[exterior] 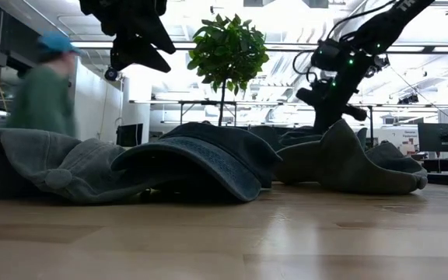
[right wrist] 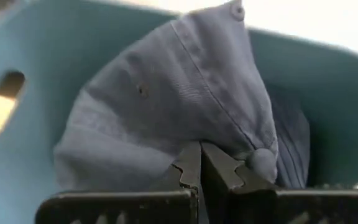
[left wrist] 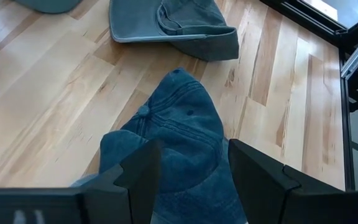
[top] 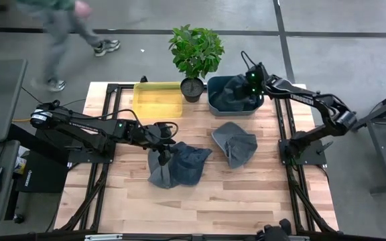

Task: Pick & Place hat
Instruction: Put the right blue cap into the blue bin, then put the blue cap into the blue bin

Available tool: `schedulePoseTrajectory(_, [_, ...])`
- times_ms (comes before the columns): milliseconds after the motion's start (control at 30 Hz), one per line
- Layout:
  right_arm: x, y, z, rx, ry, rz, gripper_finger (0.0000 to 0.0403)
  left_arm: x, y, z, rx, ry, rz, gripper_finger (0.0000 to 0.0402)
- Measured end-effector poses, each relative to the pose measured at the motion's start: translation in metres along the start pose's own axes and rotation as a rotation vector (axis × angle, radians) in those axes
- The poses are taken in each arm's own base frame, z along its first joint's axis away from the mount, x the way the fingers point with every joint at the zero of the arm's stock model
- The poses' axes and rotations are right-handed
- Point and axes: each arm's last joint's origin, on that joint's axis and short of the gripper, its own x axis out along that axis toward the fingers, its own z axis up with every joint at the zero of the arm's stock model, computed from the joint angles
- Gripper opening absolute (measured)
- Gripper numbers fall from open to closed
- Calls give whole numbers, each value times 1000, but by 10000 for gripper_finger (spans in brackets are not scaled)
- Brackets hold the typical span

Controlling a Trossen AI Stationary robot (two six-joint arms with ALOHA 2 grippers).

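Note:
A dark blue denim cap (top: 191,164) (left wrist: 179,124) lies crown-up on the wooden table, against a grey hat (top: 157,173) on its left. Another grey hat (top: 234,144) lies further right. My left gripper (top: 163,148) (left wrist: 197,165) hovers open above the blue cap, and the low view shows it well clear. My right gripper (top: 252,87) (right wrist: 201,155) is over the blue bin (top: 220,106), shut on a grey-blue hat (right wrist: 166,93) inside it. My right gripper pinches the grey-blue hat's cloth at its near edge (right wrist: 253,163) between its two shut fingers, coming slantwise from above into the bin. The hat's crown stretches away from the fingers, button end (right wrist: 235,9) nearest. I cannot tell whether it rests on the bin floor.
A yellow bin (top: 158,99) and a potted plant (top: 194,57) stand at the table's far edge, left of the blue bin. A person (top: 66,30) walks past beyond the far left corner. Bare wood lies along the table's near side.

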Motion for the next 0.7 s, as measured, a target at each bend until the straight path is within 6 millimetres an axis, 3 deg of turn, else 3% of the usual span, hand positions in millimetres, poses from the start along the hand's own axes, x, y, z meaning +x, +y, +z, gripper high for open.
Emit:
schedulePoseTrajectory(267, [-9, -1, -2, -25, 23, 6, 0, 0, 0, 0, -4, 1, 1, 186])
schedulePoseTrajectory(700, [-68, 4, 7, -75, -135, 210, 0, 0, 2, -4, -37, 39, 22, 186])
